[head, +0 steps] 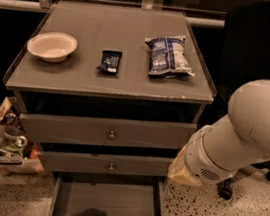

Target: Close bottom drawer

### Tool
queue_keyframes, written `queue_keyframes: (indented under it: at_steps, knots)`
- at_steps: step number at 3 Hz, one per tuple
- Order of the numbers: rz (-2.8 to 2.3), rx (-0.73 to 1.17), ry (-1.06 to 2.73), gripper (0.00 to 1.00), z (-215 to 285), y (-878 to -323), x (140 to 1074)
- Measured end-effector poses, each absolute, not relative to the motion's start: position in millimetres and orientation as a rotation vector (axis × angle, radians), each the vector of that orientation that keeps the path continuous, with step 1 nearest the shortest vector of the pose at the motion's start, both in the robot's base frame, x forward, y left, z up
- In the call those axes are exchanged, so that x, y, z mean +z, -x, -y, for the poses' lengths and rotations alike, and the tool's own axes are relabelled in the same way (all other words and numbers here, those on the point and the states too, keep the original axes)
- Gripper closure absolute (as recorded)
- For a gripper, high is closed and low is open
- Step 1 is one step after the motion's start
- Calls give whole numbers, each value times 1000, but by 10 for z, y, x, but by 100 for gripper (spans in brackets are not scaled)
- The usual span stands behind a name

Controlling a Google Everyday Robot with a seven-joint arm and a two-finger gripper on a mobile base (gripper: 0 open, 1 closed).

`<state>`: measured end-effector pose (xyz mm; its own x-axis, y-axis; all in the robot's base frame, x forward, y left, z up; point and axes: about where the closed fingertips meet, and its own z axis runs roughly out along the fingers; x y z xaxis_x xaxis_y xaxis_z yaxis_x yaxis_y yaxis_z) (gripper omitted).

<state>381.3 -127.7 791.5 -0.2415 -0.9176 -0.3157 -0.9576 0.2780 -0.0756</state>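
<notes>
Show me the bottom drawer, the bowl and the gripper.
bottom drawer (105, 204): camera view, bare tray floor.
bowl (52, 45): camera view, inner wall.
gripper (182, 173): camera view, pale tip of the arm (252, 132), right of the cabinet.

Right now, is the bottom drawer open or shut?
Open. The bottom drawer sticks out, its inside showing. The end effector hangs by the right side of the cabinet.

Smooth, rounded off-white arm (253, 127) with a vented grille (209, 175), ending low right in what may be a tan hand (184, 172).
</notes>
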Motion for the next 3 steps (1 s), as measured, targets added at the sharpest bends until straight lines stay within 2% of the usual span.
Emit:
queue_keyframes:
  at_steps: [1,3]
  knots:
    - [-2244,233,1719,100,1185,-3734,7643]
    - [-2306,493,1743,100,616,-3414,5918]
